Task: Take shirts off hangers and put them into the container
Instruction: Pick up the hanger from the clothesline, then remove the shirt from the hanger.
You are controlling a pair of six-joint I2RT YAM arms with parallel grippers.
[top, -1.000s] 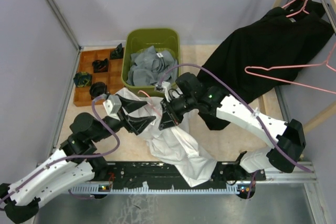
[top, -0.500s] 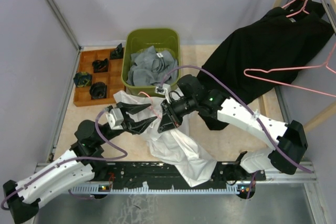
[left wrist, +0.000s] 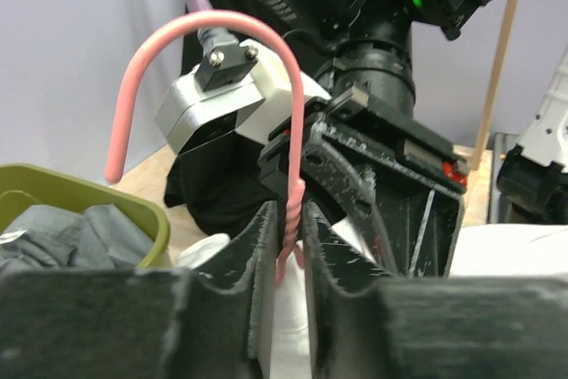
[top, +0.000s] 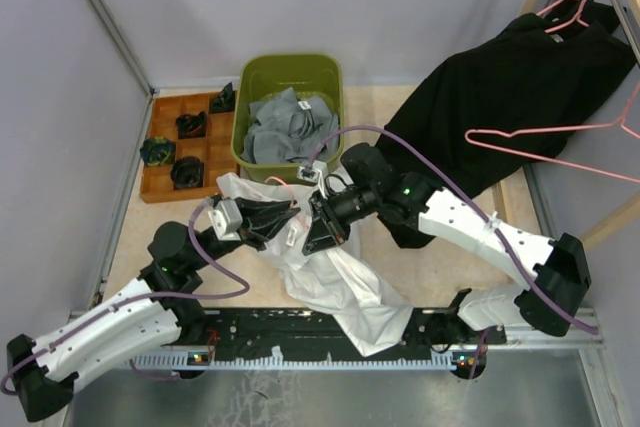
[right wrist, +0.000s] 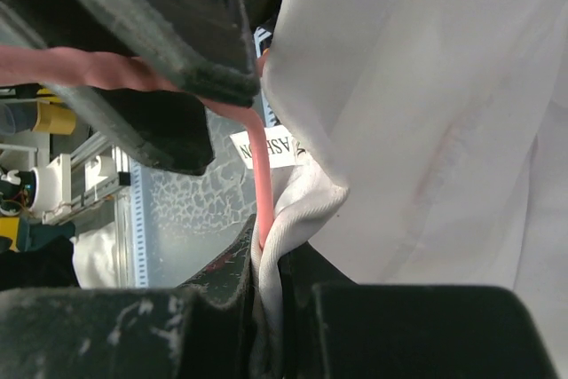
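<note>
Overhead, a grey shirt (top: 285,127) lies in the green tub (top: 290,63) just beyond the left tool (top: 290,225) and right tool (top: 312,237). A black shirt (top: 500,97) hangs well to their right, not yet done. Left wrist: the left tool stands narrow around the neck of the pink hanger (left wrist: 213,19), grip unclear. Right wrist: the right tool pinches the collar of the white shirt (right wrist: 426,130).

The beige desk (top: 378,112) carries the olive-green container (top: 290,60) at its far edge, a wooden tray (top: 170,107) just left of it, a white shirt (top: 340,287) toward the near edge, and a black shirt (top: 500,97) trailing down at its right.
</note>
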